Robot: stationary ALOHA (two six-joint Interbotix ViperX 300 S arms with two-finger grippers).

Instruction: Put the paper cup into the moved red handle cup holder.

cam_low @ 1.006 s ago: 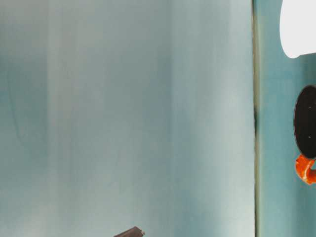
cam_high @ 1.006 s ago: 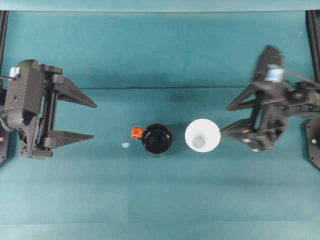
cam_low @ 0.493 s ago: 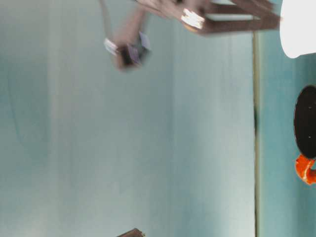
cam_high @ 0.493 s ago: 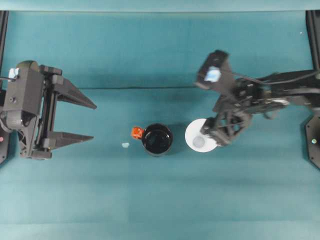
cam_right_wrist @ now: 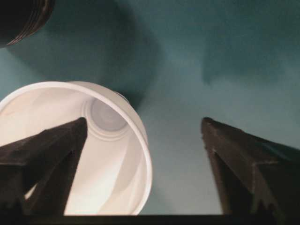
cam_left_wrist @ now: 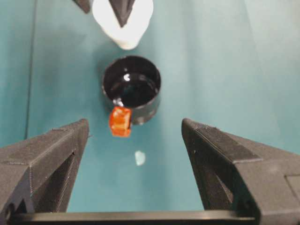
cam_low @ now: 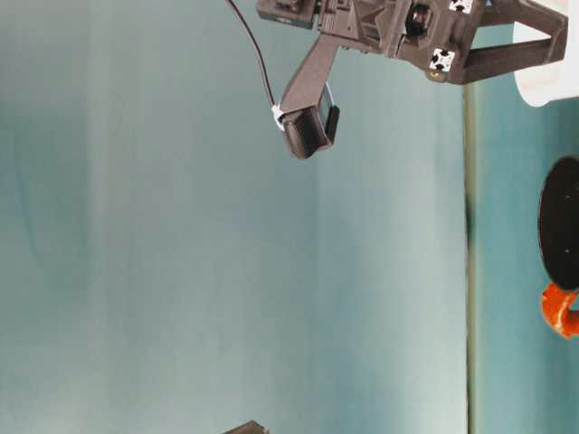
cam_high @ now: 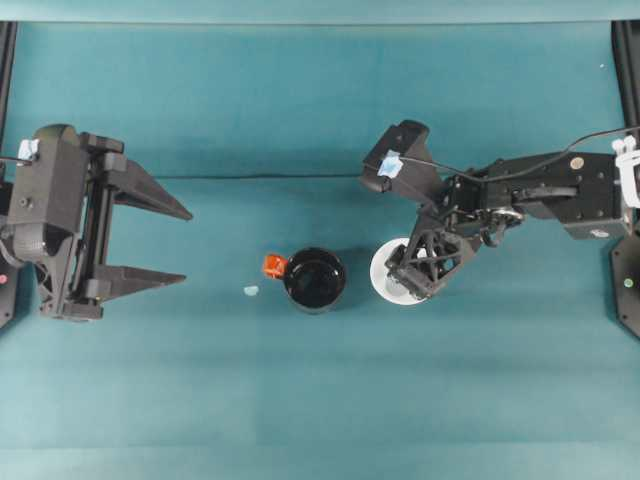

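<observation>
Right hand (cam_high: 413, 272) swung in fast, now over paper cup (cam_high: 384, 270).
Jaws apart, one finger inside rim; we judge grasp next, red handle cup holder (cam_high: 315, 280) empty. Left hand (cam_high: 165, 243) apart, idle.

The paper cup (cam_high: 385, 272) looks matt white; the red handle cup holder (cam_high: 314, 279) is glossy black; the surface (cam_high: 300, 110) is matt teal cloth.

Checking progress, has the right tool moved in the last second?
Yes. The right tool moved left, from beside the paper cup to over it.

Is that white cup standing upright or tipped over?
Upright: the paper cup shows its open round rim and base from above.
</observation>
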